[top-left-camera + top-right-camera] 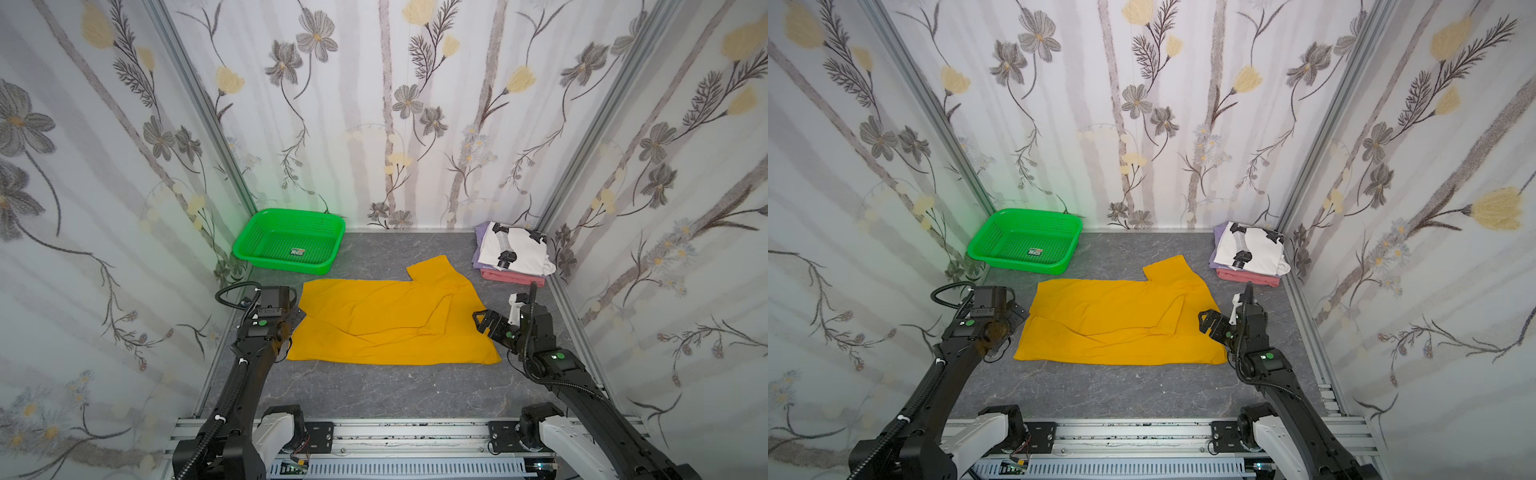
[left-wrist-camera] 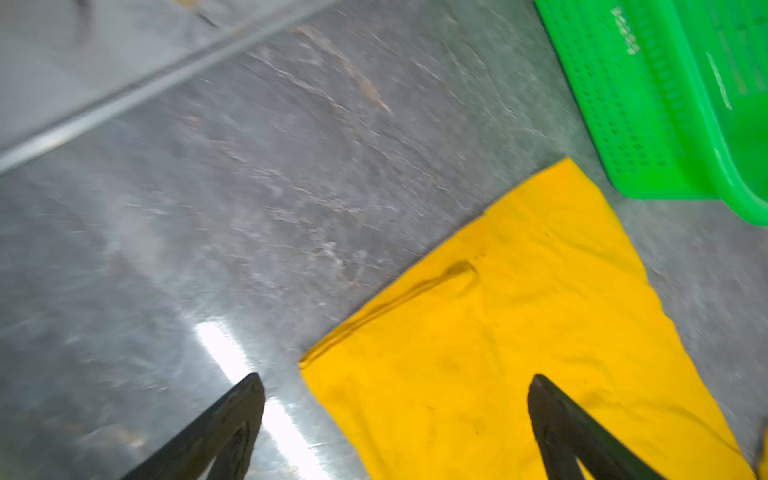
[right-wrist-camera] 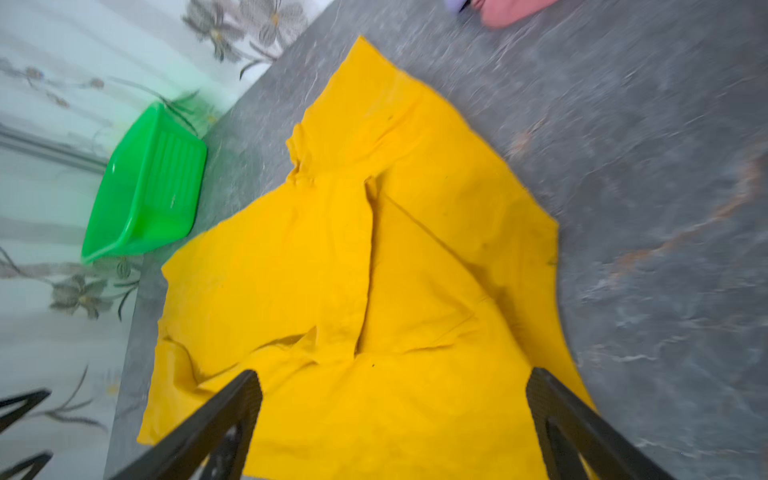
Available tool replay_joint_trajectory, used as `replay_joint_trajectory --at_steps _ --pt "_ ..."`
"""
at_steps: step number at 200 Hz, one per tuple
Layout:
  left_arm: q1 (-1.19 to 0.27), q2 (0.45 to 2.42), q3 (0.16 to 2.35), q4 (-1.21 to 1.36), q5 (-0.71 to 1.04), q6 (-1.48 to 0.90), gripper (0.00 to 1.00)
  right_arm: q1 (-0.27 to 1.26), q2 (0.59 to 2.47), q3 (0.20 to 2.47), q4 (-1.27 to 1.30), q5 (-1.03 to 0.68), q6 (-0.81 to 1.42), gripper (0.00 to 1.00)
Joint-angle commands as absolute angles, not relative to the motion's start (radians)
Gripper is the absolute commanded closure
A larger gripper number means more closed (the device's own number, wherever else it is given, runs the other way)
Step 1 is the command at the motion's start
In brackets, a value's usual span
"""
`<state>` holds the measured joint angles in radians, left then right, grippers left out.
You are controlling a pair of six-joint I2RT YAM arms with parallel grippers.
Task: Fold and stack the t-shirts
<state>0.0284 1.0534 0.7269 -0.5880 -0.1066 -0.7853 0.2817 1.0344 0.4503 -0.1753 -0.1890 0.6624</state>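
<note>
the yellow t-shirt lies flat in the middle of the table, with the left gripper and right gripper wide open and empty at its sides, likely so they can grab and fold it.

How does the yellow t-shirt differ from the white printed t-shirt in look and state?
The yellow t-shirt is plain; the white t-shirt carries black printed figures. The yellow one lies spread wide, only partly folded; the white one is folded compact. The yellow one lies on the table in the middle; the white one lies on top of a lavender shirt and a pink shirt in the far right corner. Both are cloth tees.
</note>
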Motion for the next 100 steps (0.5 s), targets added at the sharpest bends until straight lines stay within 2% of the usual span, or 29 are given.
replay_joint_trajectory --at_steps 1,30,61,100 --pt "0.0 1.124 0.704 -0.33 0.165 -0.765 0.0 0.366 1.139 0.445 -0.047 -0.241 0.737 0.0" --pt "-0.039 1.238 0.694 -0.265 0.209 -0.77 0.0 0.394 1.276 0.383 0.096 -0.245 0.832 0.0" --pt "-0.043 1.323 0.652 -0.206 0.2 -0.785 0.0 0.37 1.368 0.398 0.042 -0.132 0.851 0.0" --pt "-0.058 1.393 0.64 -0.136 0.239 -0.812 0.0 0.333 1.316 0.373 -0.055 0.031 0.912 0.0"
